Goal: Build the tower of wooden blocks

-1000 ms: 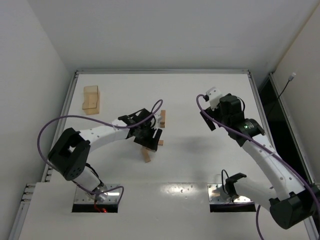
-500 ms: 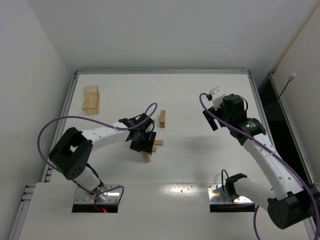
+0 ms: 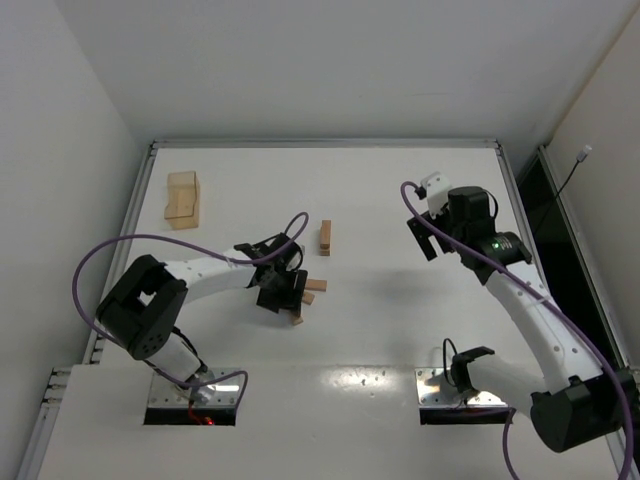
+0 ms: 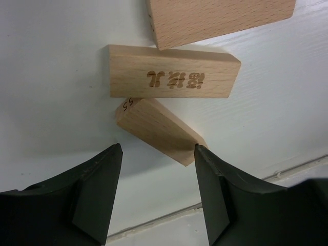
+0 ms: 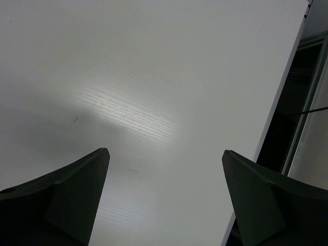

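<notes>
From the top external view, my left gripper [image 3: 287,291] sits low over the table [image 3: 400,190], a little left of the frame's centre. It is right at a loose cluster of wood blocks [image 3: 305,297], which lie side by side rather than stacked as a tower. One single block [image 3: 325,238] is apart from them, just above and to the right of the cluster. A pale wooden box [image 3: 183,196] is in the upper left of the table. My right gripper [image 3: 424,238] hangs over the right half of the table, well apart from all the wood.

In the left wrist view, my left gripper [image 4: 156,152] is partly open and grips nothing. A slanted block [image 4: 160,130] lies just ahead of the fingers [image 4: 97,189], its lower end reaching between the tips. I cannot tell whether the right tip touches it. Above it lies an engraved block [image 4: 174,72], meeting its upper corner. A third block [image 4: 220,18] at the top edge meets the engraved one.

In the right wrist view, my right gripper [image 5: 164,154] is spread fully wide with only white table surface between its fingers [image 5: 66,205].
</notes>
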